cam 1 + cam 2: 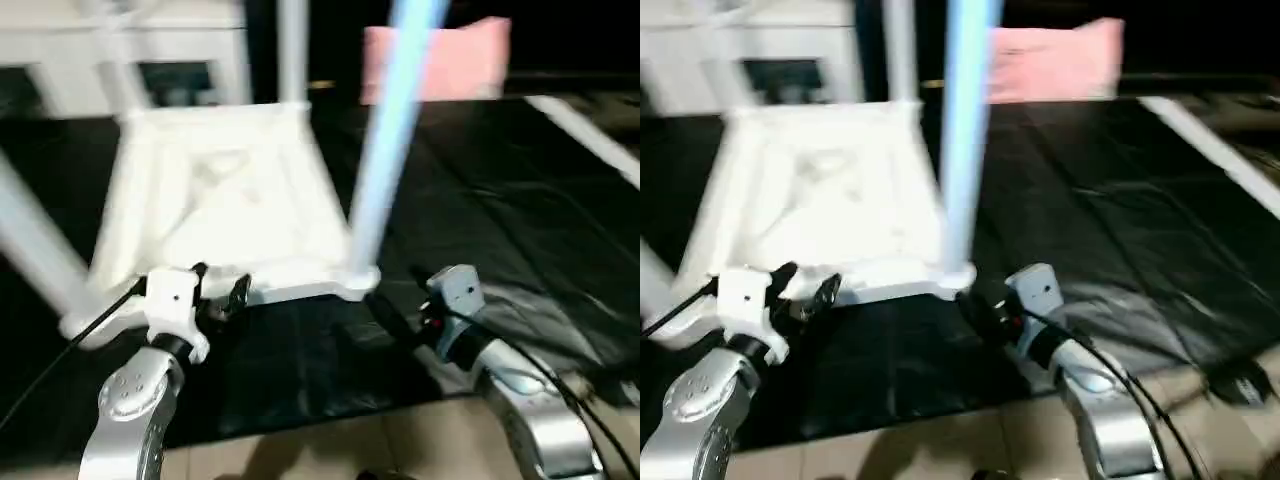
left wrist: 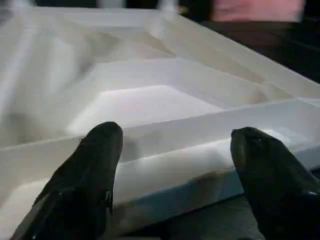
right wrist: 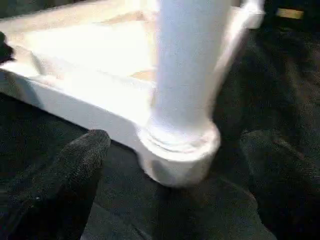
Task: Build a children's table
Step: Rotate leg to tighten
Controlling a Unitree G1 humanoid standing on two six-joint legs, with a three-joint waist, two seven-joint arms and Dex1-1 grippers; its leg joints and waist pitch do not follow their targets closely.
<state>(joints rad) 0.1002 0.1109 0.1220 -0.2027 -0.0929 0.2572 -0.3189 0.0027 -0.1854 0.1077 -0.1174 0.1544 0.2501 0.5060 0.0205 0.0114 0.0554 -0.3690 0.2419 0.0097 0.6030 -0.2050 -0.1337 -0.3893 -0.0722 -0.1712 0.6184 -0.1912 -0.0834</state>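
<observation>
- I see the white tabletop [image 1: 225, 200] lying upside down on the black mat, its ribbed underside facing up, on the left side of the scene.
- A white leg [image 1: 385, 140] stands upright in the round socket [image 3: 180, 157] at the near right corner.
- Another leg [image 1: 292, 50] rises from the far right corner.
- A third leg [image 1: 35, 245] slants up and away to the left from the near left corner.
- A fourth [image 1: 115, 70] rises at the far left corner.

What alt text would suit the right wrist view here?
A white table leg stands upright in the tabletop's round corner socket on black sheeting. The right hand's black fingers are spread open either side, not touching it.
</observation>
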